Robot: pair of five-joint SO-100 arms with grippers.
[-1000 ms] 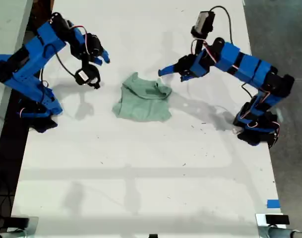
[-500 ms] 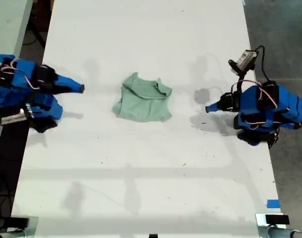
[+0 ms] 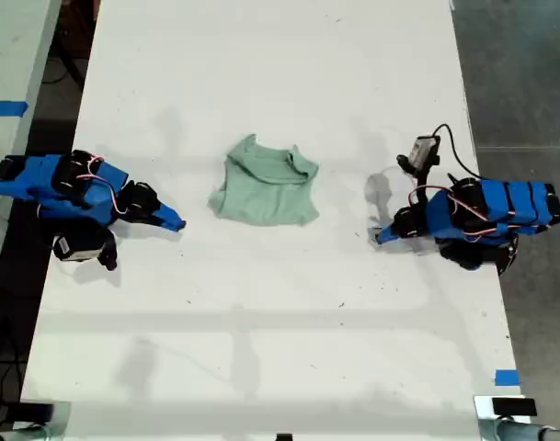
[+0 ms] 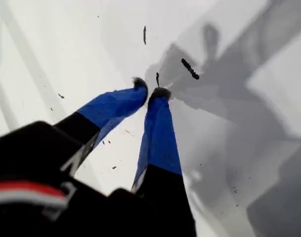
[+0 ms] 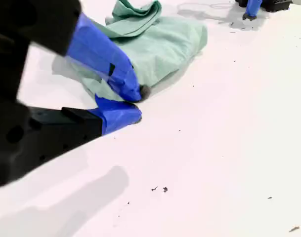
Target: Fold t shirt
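Fingers (image 4: 160, 133) of my first gripper (image 4: 150, 91) are seen drawn together, tips down on the counter (image 3: 261, 349), nothing held. My second gripper (image 5: 138, 103) is likewise narrowed to a slit and empty. Within the last second both arms are seen pulled back from the t shirt (image 3: 266, 188) and tucked low. The t shirt lies unmoved, a compact folded bundle, ahead of the second fingers (image 5: 106, 59) and between the two grippers, apart from both. Folding is judged finished, or nearly so.

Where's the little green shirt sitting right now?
The t shirt lies bunched on the white table, near the middle of the exterior view, between the two arms and touching neither; my second gripper rests on the table toward that view's left.
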